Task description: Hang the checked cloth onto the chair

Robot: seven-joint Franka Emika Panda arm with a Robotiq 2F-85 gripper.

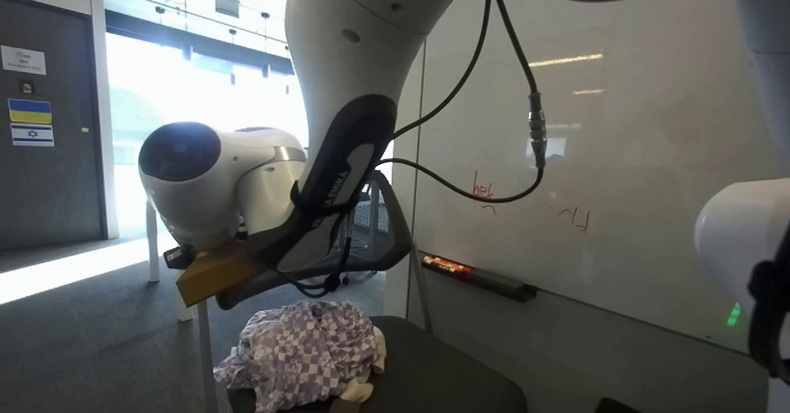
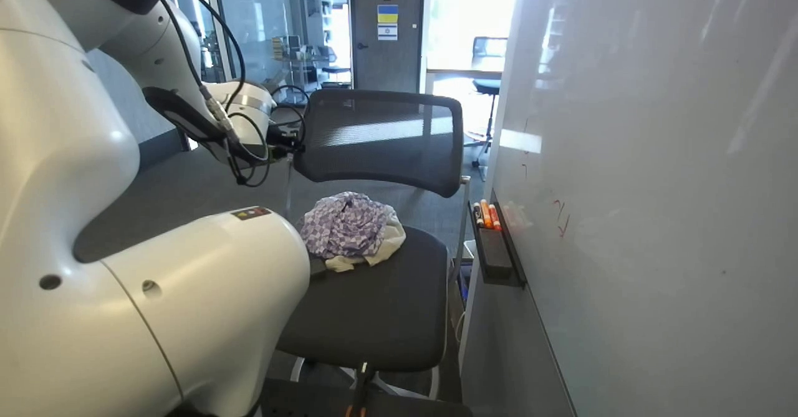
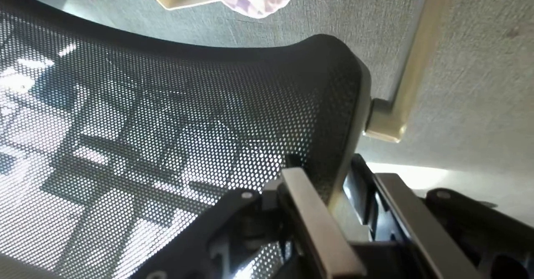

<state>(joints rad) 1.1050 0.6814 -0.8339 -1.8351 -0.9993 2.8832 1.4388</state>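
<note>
Purple-and-white checks on the cloth [image 1: 302, 351], plain cream on the fabric [image 2: 389, 240] at its edge. Dark grey on the seat [image 2: 374, 308]; finely dotted black on the backrest [image 3: 217, 79]. White with black trim on the arm [image 1: 364, 61]; black and silver-grey on the pincer [image 3: 329, 179]. Blue over yellow on the upper flag [image 1: 29, 111], blue star and stripes over white on the lower flag [image 1: 32, 134]. Orange and red on the markers [image 2: 487, 214], red writing [image 1: 483, 189] on the whiteboard [image 1: 629, 141], dark grey on the door [image 1: 49, 184].
</note>
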